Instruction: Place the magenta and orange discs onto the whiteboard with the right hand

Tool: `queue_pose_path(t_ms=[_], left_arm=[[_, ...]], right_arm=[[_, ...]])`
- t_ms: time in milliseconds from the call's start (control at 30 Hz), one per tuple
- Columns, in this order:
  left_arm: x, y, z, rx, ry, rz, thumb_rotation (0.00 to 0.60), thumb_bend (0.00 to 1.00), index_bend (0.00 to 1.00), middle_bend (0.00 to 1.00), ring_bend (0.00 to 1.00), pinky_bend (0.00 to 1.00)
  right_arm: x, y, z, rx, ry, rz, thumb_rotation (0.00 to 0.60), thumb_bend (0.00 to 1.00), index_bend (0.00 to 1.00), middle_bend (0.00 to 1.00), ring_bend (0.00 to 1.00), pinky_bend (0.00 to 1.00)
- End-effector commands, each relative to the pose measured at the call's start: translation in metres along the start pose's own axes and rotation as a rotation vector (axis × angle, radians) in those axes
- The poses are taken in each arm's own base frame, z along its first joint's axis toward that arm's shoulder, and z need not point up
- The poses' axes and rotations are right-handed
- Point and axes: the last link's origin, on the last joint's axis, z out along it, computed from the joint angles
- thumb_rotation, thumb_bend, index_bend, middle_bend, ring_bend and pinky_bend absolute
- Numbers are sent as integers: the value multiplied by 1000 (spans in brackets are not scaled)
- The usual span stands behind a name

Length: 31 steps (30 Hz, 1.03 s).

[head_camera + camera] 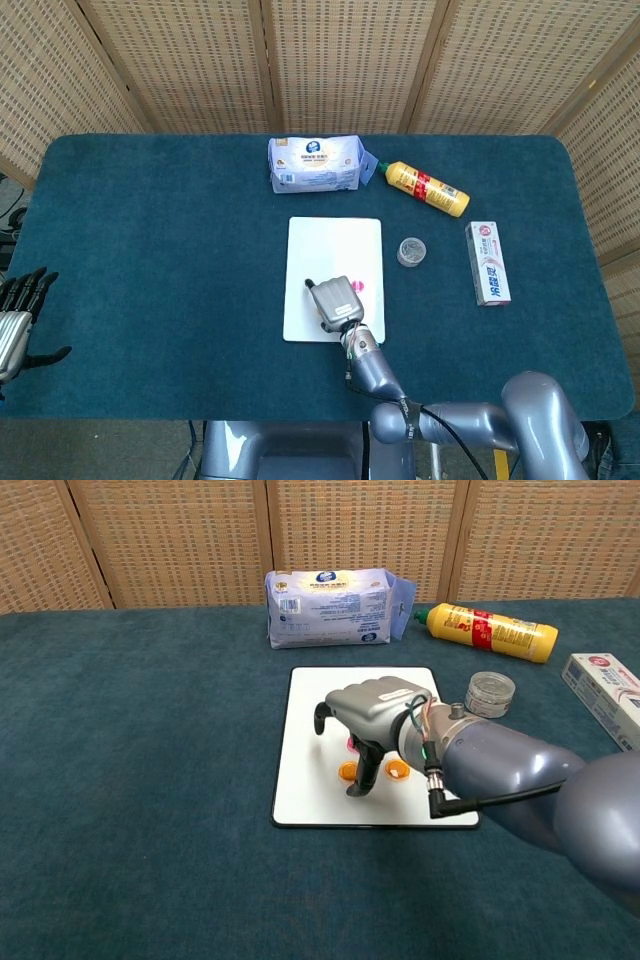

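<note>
The whiteboard (320, 695) (335, 240) lies flat at the table's middle. Two orange discs (347, 771) (397, 770) rest on its near half, a little apart. A magenta disc (353, 744) (362, 286) lies just behind them, mostly hidden by my right hand (375, 715) (337, 300). That hand hovers over the discs with its fingers spread and nothing in them; one fingertip (360, 783) points down between the orange discs. My left hand (15, 320) rests at the table's far left edge, fingers apart and holding nothing.
Behind the board lies a tissue pack (330, 608). A yellow bottle (490, 631) lies to the right of it. A small clear jar (490, 693) stands beside the board's right edge, and a toothpaste box (605, 695) lies further right.
</note>
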Motion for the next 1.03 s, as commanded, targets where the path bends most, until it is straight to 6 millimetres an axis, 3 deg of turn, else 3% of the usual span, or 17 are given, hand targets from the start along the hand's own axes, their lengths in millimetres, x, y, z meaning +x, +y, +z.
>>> queue_pose_path(t_ms=[33, 167, 300, 367, 467, 533, 600, 700, 733, 833, 1033], left_arm=[[1, -1, 0, 1, 0, -4, 600, 0, 0, 0, 0, 0], [2, -1, -1, -3, 5, -9, 600, 0, 0, 0, 0, 0], [4, -1, -4, -9, 14, -14, 600, 0, 0, 0, 0, 0], [4, -1, -6, -11, 18, -15, 600, 0, 0, 0, 0, 0], [5, 0, -10, -13, 28, -19, 600, 0, 0, 0, 0, 0], [4, 0, -12, -12, 34, -19, 600, 0, 0, 0, 0, 0], [3, -1, -15, -3, 38, -19, 600, 0, 0, 0, 0, 0], [2, -2, -17, 15, 53, -24, 600, 0, 0, 0, 0, 0], [2, -3, -18, 18, 59, -25, 600, 0, 0, 0, 0, 0], [5, -6, -20, 35, 97, -23, 600, 0, 0, 0, 0, 0], [9, -13, -23, 55, 135, -32, 600, 0, 0, 0, 0, 0]], right_arm=[[29, 8, -17, 20, 88, 50, 600, 234, 216, 905, 925, 1000], [57, 36, -46, 18, 164, 102, 600, 235, 216, 902, 925, 1000], [75, 82, -82, -20, 236, 173, 600, 235, 220, 841, 917, 1000], [77, 100, -95, -26, 260, 204, 600, 236, 229, 780, 870, 1000], [76, 155, -131, -91, 353, 253, 600, 231, 236, 610, 664, 988], [70, 180, -148, -99, 388, 249, 600, 204, 236, 449, 445, 885], [60, 208, -168, -136, 419, 222, 600, 92, 221, 240, 180, 625], [45, 237, -196, -194, 418, 200, 600, 0, 129, 38, 10, 328], [42, 241, -201, -204, 416, 205, 600, 0, 93, 6, 0, 255], [31, 255, -223, -230, 423, 244, 600, 0, 43, 0, 0, 165], [25, 265, -250, -264, 479, 240, 600, 0, 6, 0, 0, 116]])
